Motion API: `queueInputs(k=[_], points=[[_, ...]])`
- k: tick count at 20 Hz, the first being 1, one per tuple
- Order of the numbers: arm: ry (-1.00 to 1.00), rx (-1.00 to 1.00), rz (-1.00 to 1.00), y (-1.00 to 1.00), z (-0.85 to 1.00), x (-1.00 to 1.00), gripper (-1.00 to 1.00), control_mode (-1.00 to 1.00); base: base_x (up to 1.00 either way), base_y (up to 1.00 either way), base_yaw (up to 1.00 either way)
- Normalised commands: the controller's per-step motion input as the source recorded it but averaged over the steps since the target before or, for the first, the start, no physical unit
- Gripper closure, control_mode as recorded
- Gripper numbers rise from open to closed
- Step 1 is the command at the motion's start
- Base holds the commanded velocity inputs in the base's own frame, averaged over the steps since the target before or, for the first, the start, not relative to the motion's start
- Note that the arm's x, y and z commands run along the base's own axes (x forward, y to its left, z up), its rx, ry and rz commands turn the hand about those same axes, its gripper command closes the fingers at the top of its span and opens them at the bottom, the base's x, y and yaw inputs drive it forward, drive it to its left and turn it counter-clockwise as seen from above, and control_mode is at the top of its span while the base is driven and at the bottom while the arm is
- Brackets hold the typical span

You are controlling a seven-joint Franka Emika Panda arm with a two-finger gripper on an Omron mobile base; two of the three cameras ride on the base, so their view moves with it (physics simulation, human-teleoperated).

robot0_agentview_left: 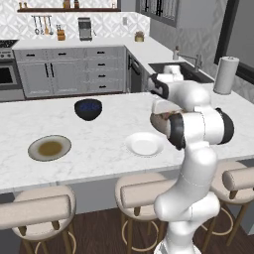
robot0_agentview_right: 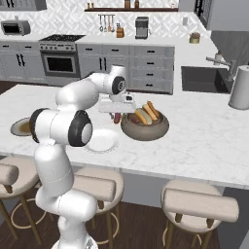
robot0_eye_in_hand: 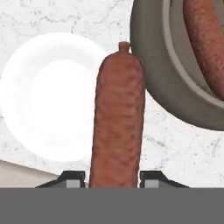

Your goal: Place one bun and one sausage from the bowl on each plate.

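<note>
My gripper (robot0_eye_in_hand: 111, 177) is shut on a reddish-brown sausage (robot0_eye_in_hand: 118, 118), which sticks out from between the finger tips. Beneath it lie the white plate (robot0_eye_in_hand: 48, 96) to one side and the brown bowl's rim (robot0_eye_in_hand: 151, 65) to the other; another sausage (robot0_eye_in_hand: 205, 43) lies in the bowl. In the right base view the gripper (robot0_agentview_right: 116, 115) hangs above the counter between the white plate (robot0_agentview_right: 103, 141) and the bowl (robot0_agentview_right: 145, 129), which holds buns (robot0_agentview_right: 142, 115) and a sausage. The grey-rimmed plate (robot0_agentview_left: 49, 148) with the olive centre sits far left, bare.
A glossy dark blue bowl (robot0_agentview_left: 88, 109) stands further back on the marble island. A paper towel roll (robot0_agentview_right: 240, 87) stands at the right by the sink (robot0_agentview_right: 204, 80). Stools (robot0_agentview_right: 199, 204) line the near edge of the island.
</note>
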Motion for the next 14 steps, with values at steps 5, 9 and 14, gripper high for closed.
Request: queueInputs(k=[5, 9, 14], points=[[0.00, 0.00, 0.27, 1.00, -0.37, 0.19, 1.00, -1.00, 0.00, 0.00, 0.00], [0.06, 0.00, 0.21, 0.99, -0.40, 0.36, 1.00, -1.00, 0.00, 0.00, 0.00], [0.10, 0.00, 0.19, 0.42, -0.50, 0.04, 1.00, -1.00, 0.00, 0.00, 0.00]])
